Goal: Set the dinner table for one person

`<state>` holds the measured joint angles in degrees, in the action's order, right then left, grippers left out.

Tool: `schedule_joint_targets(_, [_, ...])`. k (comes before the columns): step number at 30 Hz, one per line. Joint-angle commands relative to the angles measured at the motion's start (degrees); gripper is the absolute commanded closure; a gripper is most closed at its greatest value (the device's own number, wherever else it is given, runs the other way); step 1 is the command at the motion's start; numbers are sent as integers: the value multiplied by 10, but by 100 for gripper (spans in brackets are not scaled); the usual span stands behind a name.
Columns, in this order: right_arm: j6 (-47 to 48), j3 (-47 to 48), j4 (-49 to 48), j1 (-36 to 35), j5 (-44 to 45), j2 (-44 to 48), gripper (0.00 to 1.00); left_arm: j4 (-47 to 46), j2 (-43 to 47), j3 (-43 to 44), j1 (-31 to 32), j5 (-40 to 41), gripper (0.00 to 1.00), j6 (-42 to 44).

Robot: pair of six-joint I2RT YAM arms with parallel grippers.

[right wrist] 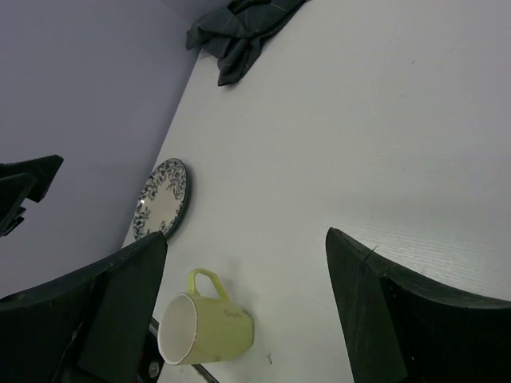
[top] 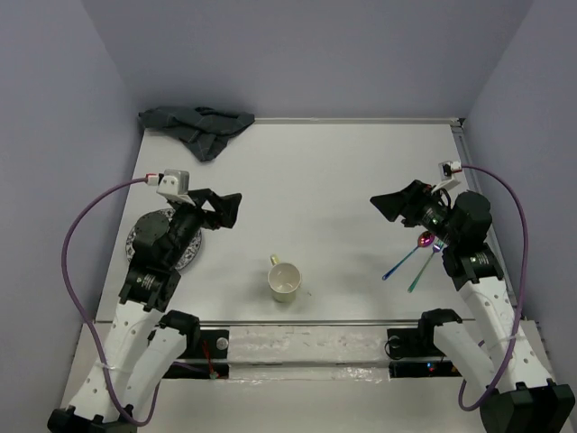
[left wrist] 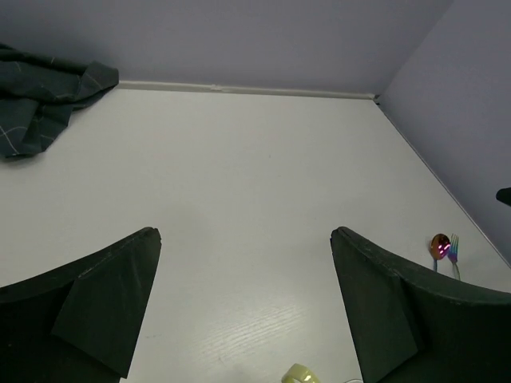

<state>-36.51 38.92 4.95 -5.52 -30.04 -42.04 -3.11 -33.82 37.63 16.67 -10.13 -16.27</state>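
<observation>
The white dinner table [top: 325, 171] holds a pale green mug [top: 285, 280], upright near the front middle; it also shows in the right wrist view [right wrist: 209, 327]. A patterned plate [top: 149, 236] lies at the left, partly under my left arm. An iridescent spoon [top: 406, 259] and fork [top: 424, 270] lie at the right, beside my right arm. My left gripper [top: 231, 211] hovers open and empty above the table, right of the plate. My right gripper [top: 382, 206] hovers open and empty, left of the cutlery. Both sets of jaws stand wide apart in the wrist views [left wrist: 246, 233] [right wrist: 246, 236].
A crumpled dark grid-lined cloth [top: 200, 124] lies at the back left corner. Lilac walls close in the table on three sides. A metal rail runs along the front edge between the arm bases.
</observation>
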Motion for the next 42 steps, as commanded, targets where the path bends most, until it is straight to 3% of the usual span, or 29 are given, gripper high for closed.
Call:
schedule_joint_targets(1, [-10, 9, -43, 4, -19, 5, 15, -7, -37, 29, -14, 21, 1, 12])
schedule_joint_targets(6, [-41, -16, -107, 4, -31, -4, 19, 2, -104, 58, -16, 62, 1, 14])
schedule_joint_targets(9, [-66, -31, -164, 4, -59, -33, 22, 45, -178, 107, -17, 157, 1, 17])
schedule_joint_targets(17, [-64, -33, -180, 4, -77, -52, 24, 43, -344, 192, -16, 238, 1, 19])
schedule_joint_targets(26, [-31, -38, -162, 4, -74, -39, 24, -21, -339, 171, -17, 227, 1, 10])
schedule_joint_targets(31, [-28, -34, -159, 4, -72, -42, 24, -26, -354, 189, -24, 266, 4, 32])
schedule_joint_targets(32, [-28, -33, -158, 4, -71, -43, 24, -16, -372, 201, -24, 281, 9, 42])
schedule_joint_targets(42, [-21, -33, -151, 4, -79, -38, 24, 99, -713, 451, -30, 363, 18, 92])
